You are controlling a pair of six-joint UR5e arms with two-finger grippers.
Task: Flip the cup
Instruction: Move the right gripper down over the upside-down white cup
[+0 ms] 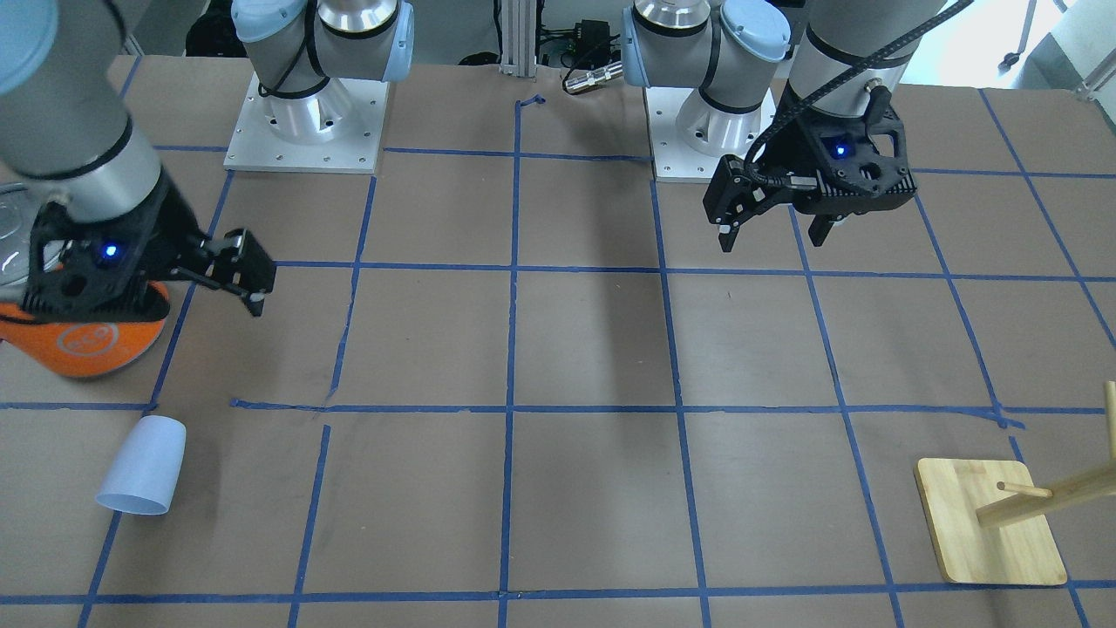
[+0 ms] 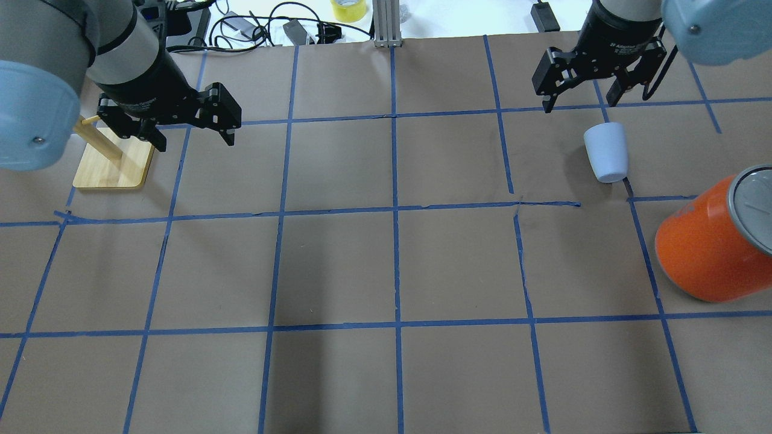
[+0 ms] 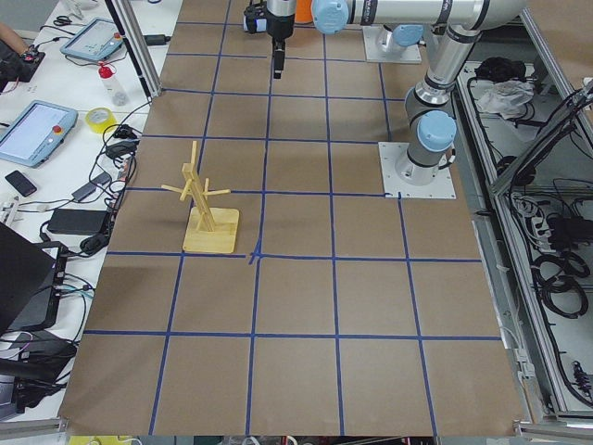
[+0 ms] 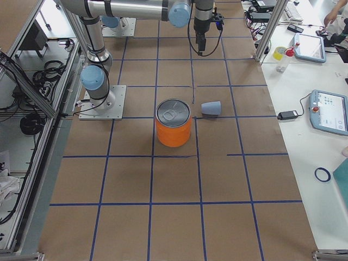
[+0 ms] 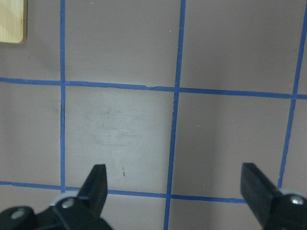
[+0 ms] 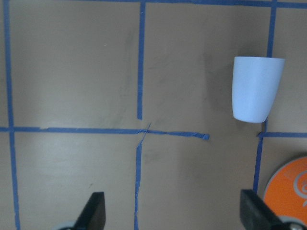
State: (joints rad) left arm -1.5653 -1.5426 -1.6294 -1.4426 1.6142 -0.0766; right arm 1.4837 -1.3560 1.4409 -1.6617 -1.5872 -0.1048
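Note:
The cup (image 2: 606,150), a small pale blue-lavender tumbler, lies on its side on the brown table, mouth pointing away from the robot's base. It also shows in the front view (image 1: 144,467), the right side view (image 4: 211,108) and the right wrist view (image 6: 254,88). My right gripper (image 2: 580,103) hangs above the table just beyond the cup, open and empty, apart from it; its fingers (image 6: 96,206) stand wide apart. My left gripper (image 2: 190,135) is open and empty over the other half of the table (image 1: 772,240), with bare table between its fingers (image 5: 98,184).
A big orange can (image 2: 705,253) with a silver lid (image 1: 87,344) stands upright close to the cup, toward the robot's base. A wooden peg stand (image 2: 111,163) on a square base sits at the left arm's side (image 1: 990,523). Blue tape lines grid the table.

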